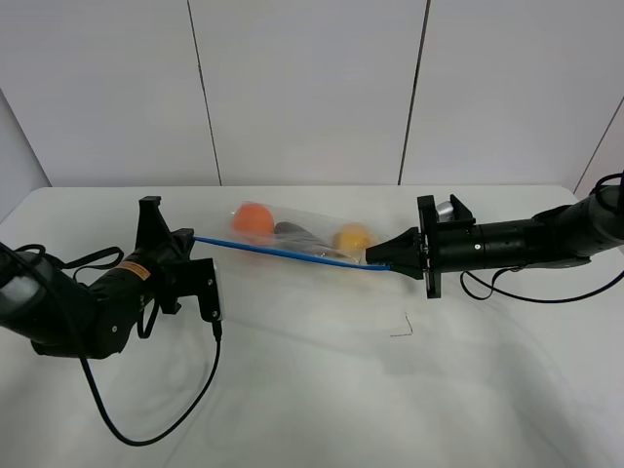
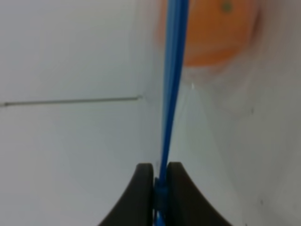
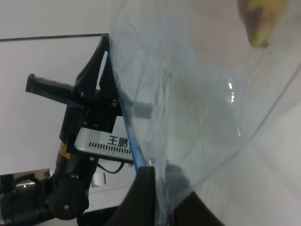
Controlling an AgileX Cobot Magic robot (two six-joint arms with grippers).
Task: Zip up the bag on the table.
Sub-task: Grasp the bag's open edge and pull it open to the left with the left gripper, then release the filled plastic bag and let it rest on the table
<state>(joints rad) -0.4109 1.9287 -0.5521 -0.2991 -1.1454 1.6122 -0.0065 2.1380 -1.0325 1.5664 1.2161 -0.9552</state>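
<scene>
The clear bag (image 1: 302,239) lies stretched on the white table (image 1: 322,390) between my two grippers. Its blue zip strip (image 1: 283,252) runs taut from one to the other. Through the plastic show an orange (image 1: 253,219), a dark eggplant (image 1: 292,232) and a yellow pear (image 1: 353,237). My left gripper (image 1: 192,240) is shut on the strip's left end; in the left wrist view the gripper (image 2: 160,170) pinches the strip (image 2: 171,84), with the orange (image 2: 211,33) beyond. My right gripper (image 1: 386,262) is shut on the strip's right end. The right wrist view shows the gripper (image 3: 162,181) shut on the bag (image 3: 197,108).
A black cable (image 1: 146,429) loops over the table in front of the left arm. A small thin mark (image 1: 402,328) lies on the table below the right gripper. The table's far edge meets a panelled wall (image 1: 312,88). The left arm (image 3: 84,141) shows in the right wrist view.
</scene>
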